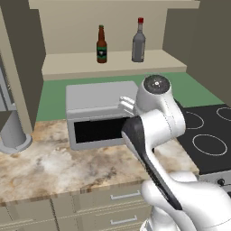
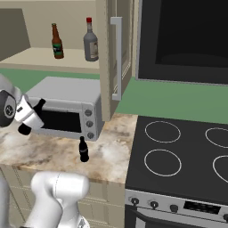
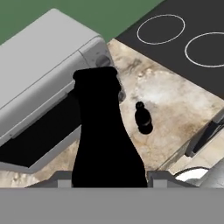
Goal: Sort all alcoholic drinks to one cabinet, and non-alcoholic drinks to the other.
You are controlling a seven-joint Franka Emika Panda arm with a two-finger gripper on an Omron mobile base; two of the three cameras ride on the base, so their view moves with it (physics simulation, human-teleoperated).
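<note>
The open cabinet shelf (image 1: 113,63) is flat and beige. It holds two upright bottles, set apart: on the left a slim brown beer bottle (image 1: 102,44) with a dark green label, on the right a taller grey translucent bottle (image 1: 139,40) with a red cap.

Below the shelf, a boxy grey toaster oven (image 1: 97,113) with a dark window stands on a mottled marble counter (image 1: 54,162). To the right lies a flat black stove top (image 2: 178,156) with white ring markings.

In the right base view, one small black cola bottle (image 2: 83,149) stands upright on the counter, just in front of the oven's right corner.

The gripper (image 3: 109,177) is clenched on a second black cola bottle (image 3: 105,135). In the hand view, its contoured body rises from between the fingers, with the neck pointing away from the hand. It is held above the counter, in front of the oven.
</note>
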